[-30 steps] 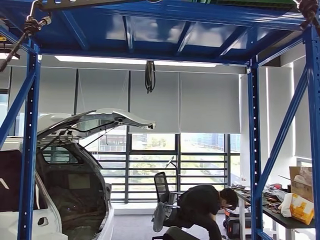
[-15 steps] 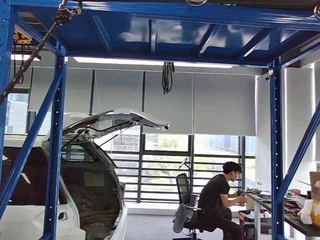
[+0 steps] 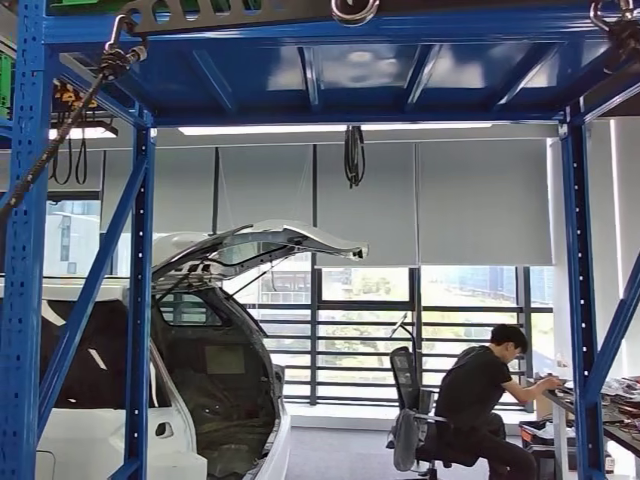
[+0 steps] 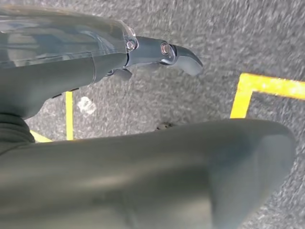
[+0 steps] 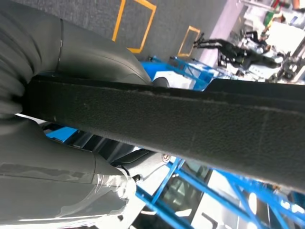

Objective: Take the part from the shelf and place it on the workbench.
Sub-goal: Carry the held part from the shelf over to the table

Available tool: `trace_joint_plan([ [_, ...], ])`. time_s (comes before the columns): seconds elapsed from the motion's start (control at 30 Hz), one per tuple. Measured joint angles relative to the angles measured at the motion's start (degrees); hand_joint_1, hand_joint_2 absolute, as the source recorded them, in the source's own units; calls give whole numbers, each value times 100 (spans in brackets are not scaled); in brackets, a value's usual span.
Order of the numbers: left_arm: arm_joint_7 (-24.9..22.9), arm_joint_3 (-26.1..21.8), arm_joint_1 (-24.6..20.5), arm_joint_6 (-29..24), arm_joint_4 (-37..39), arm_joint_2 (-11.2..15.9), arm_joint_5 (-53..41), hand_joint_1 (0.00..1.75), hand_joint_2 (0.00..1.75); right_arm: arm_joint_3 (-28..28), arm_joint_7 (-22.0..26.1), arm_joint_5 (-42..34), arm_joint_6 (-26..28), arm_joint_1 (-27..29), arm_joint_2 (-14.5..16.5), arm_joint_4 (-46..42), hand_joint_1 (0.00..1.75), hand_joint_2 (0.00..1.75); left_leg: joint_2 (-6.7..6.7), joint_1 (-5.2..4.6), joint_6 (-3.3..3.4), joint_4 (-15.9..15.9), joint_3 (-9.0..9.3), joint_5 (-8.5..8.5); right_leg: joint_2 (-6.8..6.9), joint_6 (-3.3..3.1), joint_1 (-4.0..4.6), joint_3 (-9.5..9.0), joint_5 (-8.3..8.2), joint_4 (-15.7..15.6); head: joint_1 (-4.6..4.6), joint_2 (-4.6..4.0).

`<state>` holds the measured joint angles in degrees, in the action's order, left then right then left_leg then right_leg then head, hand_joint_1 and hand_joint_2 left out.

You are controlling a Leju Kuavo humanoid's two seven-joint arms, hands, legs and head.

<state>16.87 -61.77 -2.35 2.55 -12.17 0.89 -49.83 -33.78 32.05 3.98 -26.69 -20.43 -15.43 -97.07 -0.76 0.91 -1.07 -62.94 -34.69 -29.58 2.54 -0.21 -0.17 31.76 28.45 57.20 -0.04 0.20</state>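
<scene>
The part (image 5: 187, 129) is a long, flat, dark strip with a fine pebbled grain, like rough felt or textured plastic, and a thin paler edge along one side. In the right wrist view its long axis runs away from the right hand (image 5: 54, 157), crossing the whole picture from the hand out to the far edge and widening slightly toward that end. The right hand holds it at the near end, with thick grey digits lying against the strip on both sides, one of them wrapped in clear film. The left hand (image 4: 107, 143) hangs above a speckled grey carpet (image 4: 223, 43) marked with yellow tape lines (image 4: 266, 86); a dark finger (image 4: 169, 50) reaches straight out beside the broad grey thumb, the fingers spread with nothing between them. The head view looks out through a blue steel frame (image 3: 140, 300) at a white car (image 3: 173, 400) with its tailgate raised, and a person (image 3: 479, 400) seated on an office chair (image 3: 407, 400) at a desk by the windows
</scene>
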Motion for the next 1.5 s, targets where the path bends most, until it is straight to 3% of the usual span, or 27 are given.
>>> trace_joint_plan([
  [0.07,15,-23,-34,3,-2,45,-2,0,175,-78,-19,-8,19,-43,1,1,175,175,-95,-27,59,432,195,119,46,46,29,29,10,40,0,0],
  [0.13,26,-44,-46,5,-3,71,-1,0,175,-171,-26,-23,24,-95,3,15,175,175,-69,-42,128,454,170,123,96,89,35,46,-1,50,-1,0],
  [0.2,34,-61,-44,13,-3,86,1,0,175,-289,-26,-45,21,-185,14,65,175,175,-29,-26,194,468,154,157,45,143,17,76,91,133,-1,0],
  [0.27,37,-74,-63,21,-4,94,0,0,175,-425,-22,-72,16,-291,45,165,175,175,11,-2,243,476,138,187,-109,194,-1,274,419,626,-1,0],
  [0.33,38,-91,-80,26,-5,100,-4,0,175,-564,-20,-92,16,-357,92,283,175,175,68,-3,267,474,119,201,-186,220,-12,600,778,1416,-1,0],
  [0.37,38,-102,-80,28,-5,103,-8,0,175,-626,-20,-97,18,-378,116,337,175,175,103,-6,271,473,114,205,-193,223,-14,702,844,1670,-1,0],
  [0.4,38,-111,-78,29,-5,105,-14,0,175,-682,-20,-100,18,-402,138,383,175,175,140,-10,272,471,115,209,-197,217,-13,698,790,1692,-1,0],
  [0.43,38,-119,-78,29,-5,109,-20,0,175,-731,-20,-104,18,-435,159,423,175,175,181,-15,270,470,119,211,-211,200,-13,586,629,1475,-1,0],
  [0.53,37,-130,-90,33,-5,112,-42,0,175,-825,-17,-131,22,-554,208,496,175,175,296,-16,238,467,113,231,-424,101,-5,54,88,348,1,0],
  [0.6,37,-143,-101,38,-5,120,-58,0,175,-878,-13,-166,28,-612,225,534,175,175,361,8,179,467,61,266,-516,61,15,-33,28,98,2,2],
  [0.67,38,-161,-89,38,-5,133,-80,0,175,-925,-9,-211,42,-660,247,569,175,175,414,17,115,475,20,285,-443,36,8,-31,12,24,1,2],
  [0.73,40,-174,-84,37,-5,147,-108,0,175,-969,0,-260,62,-716,280,598,175,175,352,4,70,309,-76,141,-361,-14,-27,-47,-19,-74,1,0],
  [0.77,43,-180,-95,36,-5,162,-119,0,175,-991,5,-278,70,-736,292,612,175,175,289,4,50,59,-191,-21,-314,-38,-38,-48,-36,-104,1,0],
  [0.83,50,-193,-118,32,-8,180,-132,0,175,-1032,12,-293,78,-759,301,654,175,175,195,5,5,-692,-517,-373,-225,-54,-30,-36,-46,-111,2,0],
  [0.87,61,-198,-121,30,-9,188,-144,0,175,-1050,13,-296,79,-764,305,677,175,175,176,11,-14,-978,-633,-462,-181,-54,-27,-34,-46,-110,2,0],
  [0.9,80,-202,-119,29,-10,189,-157,0,175,-1070,13,-296,80,-778,314,698,175,175,161,17,-28,-1068,-655,-447,-143,-52,-27,-33,-45,-106,2,0],
  [0.93,107,-205,-117,29,-11,194,-169,0,175,-1088,13,-297,82,-801,326,710,175,175,143,26,-37,-920,-565,-326,-112,-47,-27,-34,-42,-98,2,0],
  [1.0,167,-208,-128,34,-18,210,-181,0,175,-1122,3,-297,90,-880,354,720,175,175,56,37,-40,-187,-176,27,-66,-13,-27,-33,-21,-62,1,0],
  [1.07,209,-211,-157,43,-27,222,-181,0,175,-1149,-28,-296,96,-976,378,719,175,175,-24,21,2,369,94,191,-35,43,-2,-6,9,0,1,0],
  [1.2,244,-217,-163,61,-31,223,-179,0,175,-1185,-118,-299,100,-1109,436,717,175,175,6,1,139,453,95,197,-6,139,7,35,67,68,-1,0],
  [1.27,249,-220,-167,62,-31,222,-175,0,175,-1186,-133,-307,108,-1157,451,717,175,175,36,22,199,461,85,221,-109,189,-4,194,334,447,-1,0],
  [1.33,258,-229,-174,62,-31,222,-164,0,175,-1185,-142,-314,128,-1163,453,725,175,175,75,19,227,460,73,227,-189,212,-9,540,722,1240,-1,0],
  [1.37,263,-238,-172,62,-31,222,-154,0,175,-1185,-145,-316,140,-1151,452,734,175,175,99,12,231,459,71,228,-197,212,-9,700,836,1590,-1,0],
  [1.4,269,-250,-169,62,-31,221,-145,0,175,-1184,-146,-318,150,-1140,451,746,175,175,125,4,233,458,71,229,-201,204,-8,784,846,1762,-1,0],
  [1.43,278,-262,-168,62,-31,220,-136,0,175,-1180,-147,-320,158,-1133,451,757,175,175,155,-5,234,457,75,229,-208,186,-5,758,737,1691,-1,0],
  [1.5,296,-287,-173,63,-31,211,-125,0,175,-1166,-147,-325,165,-1134,450,766,175,175,222,-19,233,457,85,229,-282,110,9,436,297,942,-1,0],
])
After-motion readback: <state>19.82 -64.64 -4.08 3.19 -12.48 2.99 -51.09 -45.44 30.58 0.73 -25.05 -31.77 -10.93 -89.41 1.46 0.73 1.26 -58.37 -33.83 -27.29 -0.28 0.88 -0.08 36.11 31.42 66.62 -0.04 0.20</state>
